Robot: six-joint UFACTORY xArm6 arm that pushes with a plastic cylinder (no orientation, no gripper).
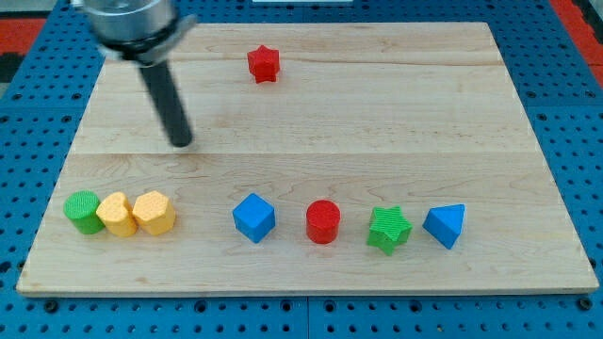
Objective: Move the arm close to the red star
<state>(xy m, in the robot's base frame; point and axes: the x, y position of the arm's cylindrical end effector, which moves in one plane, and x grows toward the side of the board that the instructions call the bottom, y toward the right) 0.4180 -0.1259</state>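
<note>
- My tip (181,143) rests on the wooden board (377,141) in the left half of the frame, a bit above mid-height; the rod slants up to the arm's mount at the upper left.
- There is no hand on this arm, only the bare rod, so nothing spreads, presses together or pinches; the tip touches no block.
- The red star (264,64) sits near the top edge of the board, left of centre, up and to the right of my tip and well apart from it.
- Lower left: a green cylinder (83,211), then two yellow blocks (117,215) (154,213), packed side by side and touching in a row.
- Lower middle to right, spaced apart in a line: blue cube (253,217), red cylinder (322,221), green star (389,229), blue triangle (445,225).
- My tip stands above the left row, nearer to the yellow blocks than to the red star.
- A blue pegboard (565,38) surrounds the board.
</note>
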